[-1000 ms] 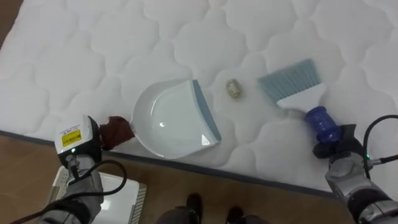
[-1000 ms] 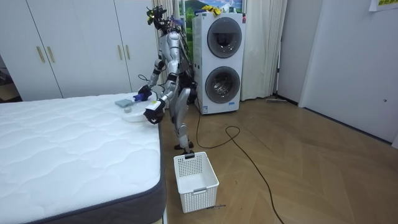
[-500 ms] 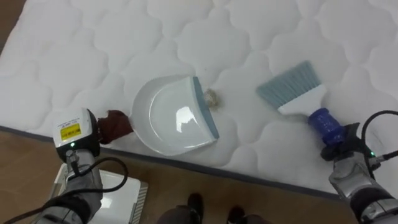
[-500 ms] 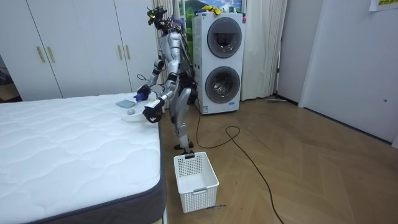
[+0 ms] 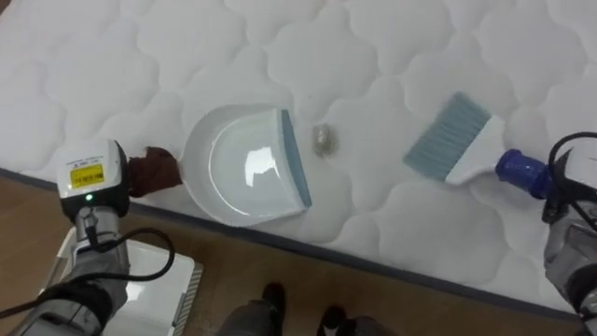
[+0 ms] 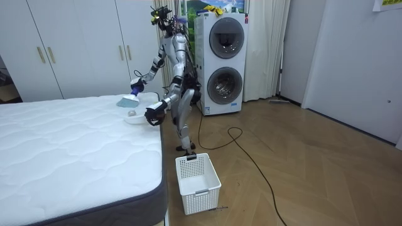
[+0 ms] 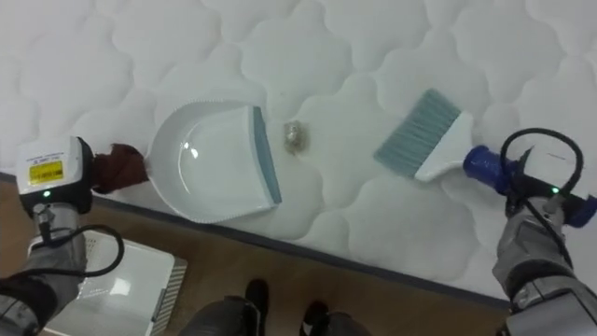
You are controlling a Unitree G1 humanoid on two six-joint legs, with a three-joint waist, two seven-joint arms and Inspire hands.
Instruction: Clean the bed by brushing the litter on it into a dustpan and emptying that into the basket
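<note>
Right hand [image 7: 527,187] is curled tight round the brush [image 7: 420,135] handle. Left hand [image 5: 93,187] is closed on the dustpan [image 5: 244,168] handle at the mattress [image 5: 140,56] edge (fingers mostly tucked under). I count one brush, one dustpan and one scrap [image 5: 323,140] just beside the pan's lip.

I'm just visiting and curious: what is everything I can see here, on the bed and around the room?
mattress: one, white, quilted, under the tools
dustpan: one, white, blue-grey lip, near the mattress edge
brush: one, pale blue bristles, blue handle, right of the dustpan
scrap: one, beige, between dustpan and brush
basket: one, white, on the floor beside the bed
washer stack: one, white, behind the robot
left hand: fingers hold the dustpan
right hand: fingers hold the brush
</note>
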